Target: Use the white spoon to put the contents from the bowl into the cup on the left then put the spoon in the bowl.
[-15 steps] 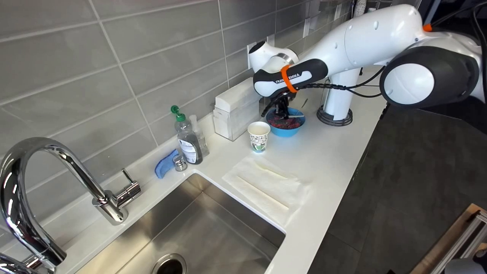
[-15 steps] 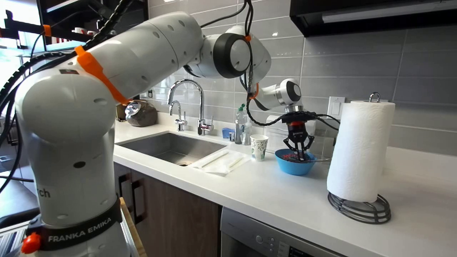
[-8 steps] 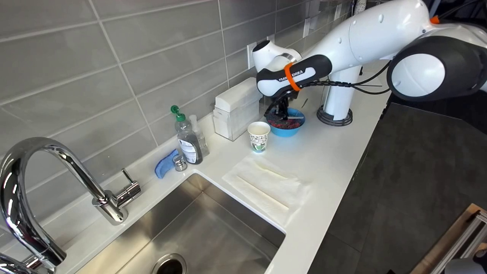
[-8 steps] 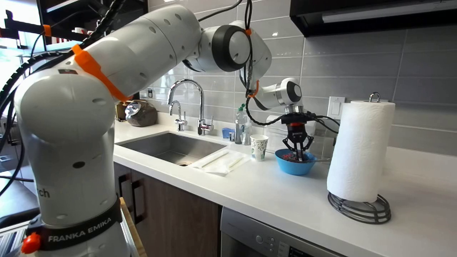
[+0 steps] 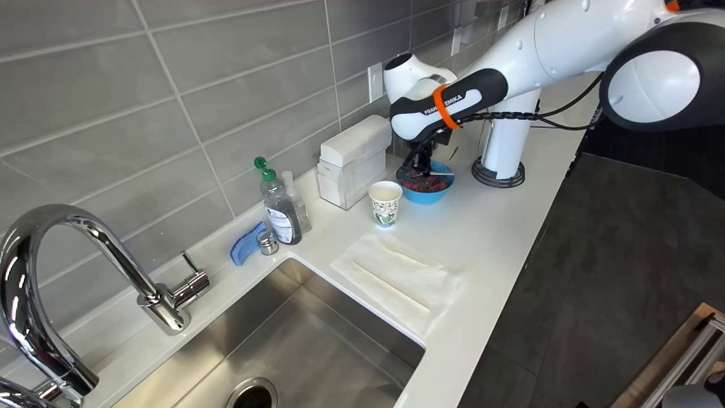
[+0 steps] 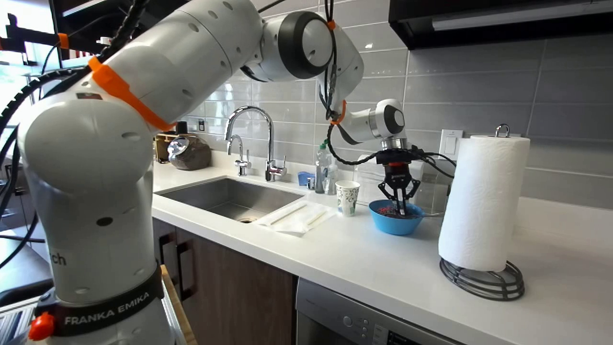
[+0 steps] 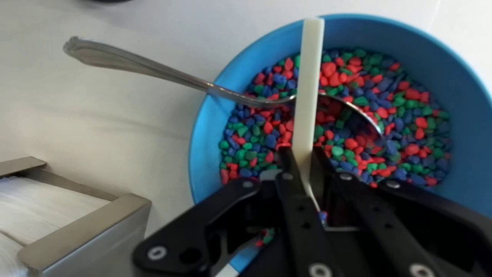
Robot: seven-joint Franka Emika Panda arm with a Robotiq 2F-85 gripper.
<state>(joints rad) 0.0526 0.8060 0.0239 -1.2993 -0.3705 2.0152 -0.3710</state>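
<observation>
Claw [image 7: 303, 154] narrow: I hold white spoon [image 7: 309, 77] in bowl [image 7: 203, 142], pebbles [image 7: 407, 127] plentiful; none show in cup [image 5: 385, 205], bottom unseen. I judge scooping underway; pouring, then leaving white spoon in bowl, remain.

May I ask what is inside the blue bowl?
Red, green and blue pebbles and part of a metal spoon; the gripper, holding the white spoon, hides part of the inside.

Glare streaks the faucet [image 5: 67, 215]; faint shadows cross the counter [image 7: 115, 157].
</observation>
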